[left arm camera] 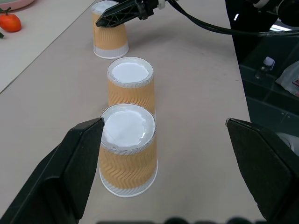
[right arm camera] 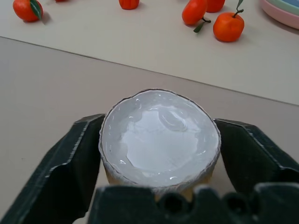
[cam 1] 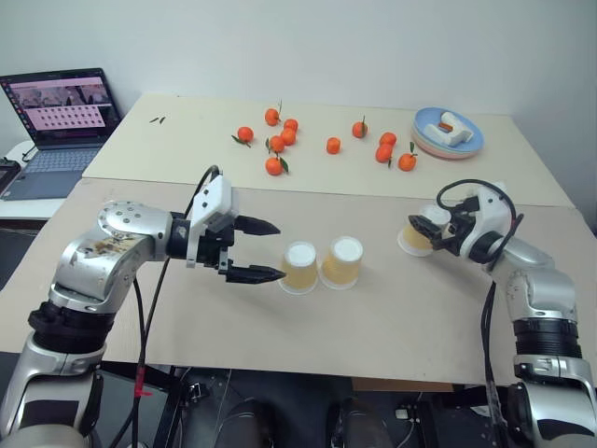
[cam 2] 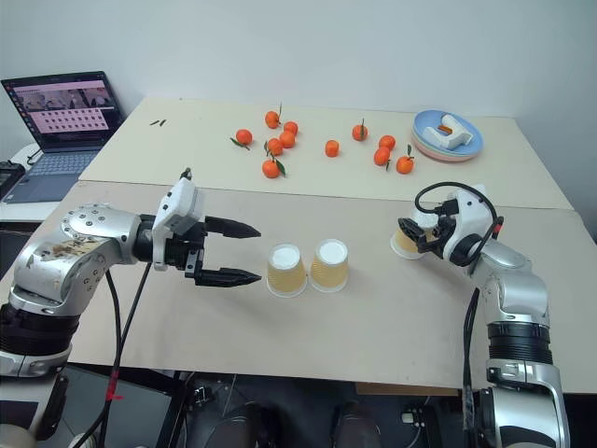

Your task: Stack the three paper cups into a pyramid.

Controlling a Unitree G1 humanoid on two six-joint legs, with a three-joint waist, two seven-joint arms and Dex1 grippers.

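Observation:
Two paper cups (cam 1: 300,267) (cam 1: 342,261) stand upside down, side by side and touching, in the middle of the near table. My left gripper (cam 1: 280,250) hovers open just left of them and points at the nearer one (left arm camera: 127,158), which sits off to one side, close to one finger. The third paper cup (cam 1: 417,238) stands upside down on the table to the right, apart from the pair. My right gripper (right arm camera: 161,123) is shut on it, with a black finger (right arm camera: 79,154) pressed against each side. No pyramid stands.
Several tangerines (cam 1: 277,144) lie scattered on the far table. A pink and blue plate (cam 1: 448,131) with a white object sits at the back right. An open laptop (cam 1: 58,131) stands on a side table at the left. A seam (cam 1: 354,194) separates the two tables.

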